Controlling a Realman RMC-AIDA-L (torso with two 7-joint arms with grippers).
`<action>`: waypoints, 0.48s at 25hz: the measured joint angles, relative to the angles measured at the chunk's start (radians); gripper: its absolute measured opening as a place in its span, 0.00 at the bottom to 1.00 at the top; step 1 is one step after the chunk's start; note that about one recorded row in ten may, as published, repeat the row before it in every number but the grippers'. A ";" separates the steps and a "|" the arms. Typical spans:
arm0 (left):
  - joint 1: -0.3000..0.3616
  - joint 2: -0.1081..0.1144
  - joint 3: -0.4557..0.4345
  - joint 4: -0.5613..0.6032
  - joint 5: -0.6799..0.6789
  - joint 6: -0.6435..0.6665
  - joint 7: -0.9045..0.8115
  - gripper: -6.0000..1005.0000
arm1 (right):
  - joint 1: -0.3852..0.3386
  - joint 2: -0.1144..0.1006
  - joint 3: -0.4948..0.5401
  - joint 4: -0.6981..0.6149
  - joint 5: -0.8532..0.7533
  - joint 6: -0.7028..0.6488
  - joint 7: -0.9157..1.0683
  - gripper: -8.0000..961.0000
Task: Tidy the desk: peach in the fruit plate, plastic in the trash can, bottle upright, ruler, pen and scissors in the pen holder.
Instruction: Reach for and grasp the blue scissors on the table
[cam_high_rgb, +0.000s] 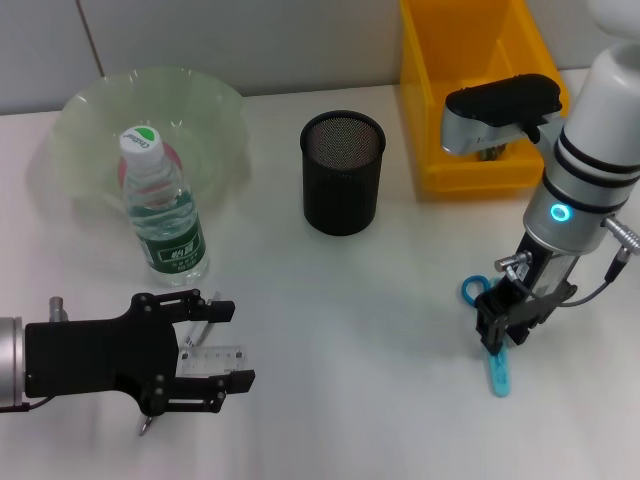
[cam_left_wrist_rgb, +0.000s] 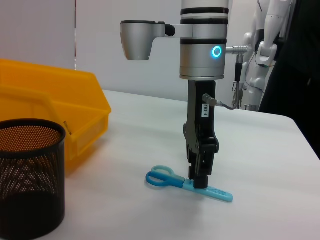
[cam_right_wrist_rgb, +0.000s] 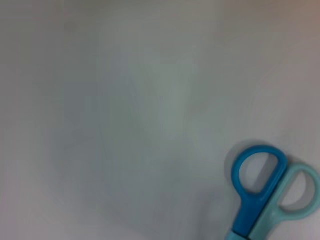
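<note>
Left wrist view: my right gripper (cam_left_wrist_rgb: 200, 181) stands vertical, fingers pressed onto the scissors (cam_left_wrist_rgb: 187, 183) lying flat on the table (cam_left_wrist_rgb: 260, 165) beneath it. Risk: the thin plastic slips or pivots on lifting. My left gripper (cam_high_rgb: 200, 352) hovers spread over the ruler (cam_high_rgb: 212, 358).

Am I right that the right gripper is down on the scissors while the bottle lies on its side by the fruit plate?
Not quite. The bottle stands upright, cap up, in front of the fruit plate, as the head view shows. The rest holds: the right gripper is down on the scissors, seen best in the left wrist view.
</note>
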 joint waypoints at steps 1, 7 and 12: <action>0.001 0.000 0.000 0.000 -0.001 0.000 0.001 0.81 | 0.000 -0.001 0.000 -0.001 -0.001 -0.001 0.000 0.38; 0.004 0.000 -0.002 0.000 -0.003 0.000 0.001 0.81 | 0.008 -0.003 0.001 0.003 -0.001 -0.005 0.000 0.28; 0.004 0.000 -0.002 0.000 -0.003 0.000 0.001 0.81 | 0.013 -0.002 0.003 -0.004 0.000 -0.018 0.001 0.24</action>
